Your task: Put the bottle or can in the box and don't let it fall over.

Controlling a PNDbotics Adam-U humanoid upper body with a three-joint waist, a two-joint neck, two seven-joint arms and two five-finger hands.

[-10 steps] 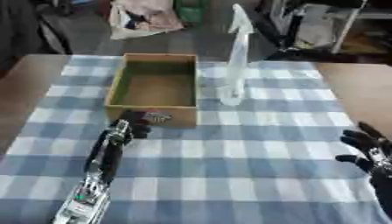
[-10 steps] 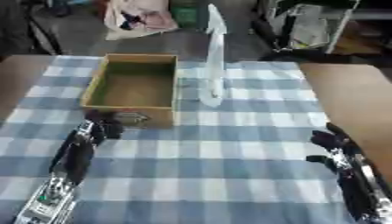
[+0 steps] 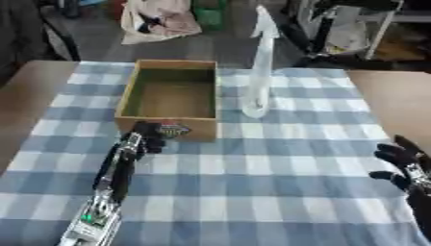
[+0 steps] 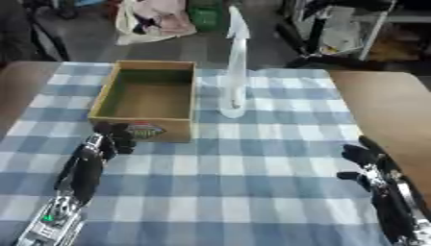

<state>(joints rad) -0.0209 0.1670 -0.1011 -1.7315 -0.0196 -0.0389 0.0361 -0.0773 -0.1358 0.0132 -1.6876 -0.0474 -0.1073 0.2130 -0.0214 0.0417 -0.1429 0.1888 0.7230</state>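
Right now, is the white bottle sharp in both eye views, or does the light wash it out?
In the left eye view the white bottle is soft-edged, and its pale top stands out against the dark floor behind. In the right eye view it is equally blurred. In both, the inside of the box lies in shade, and the label on its front cannot be read.

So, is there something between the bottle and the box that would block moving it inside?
Nothing visible does. The tall clear bottle stands upright just right of the open box, with only bare checked cloth between them; the box looks empty.
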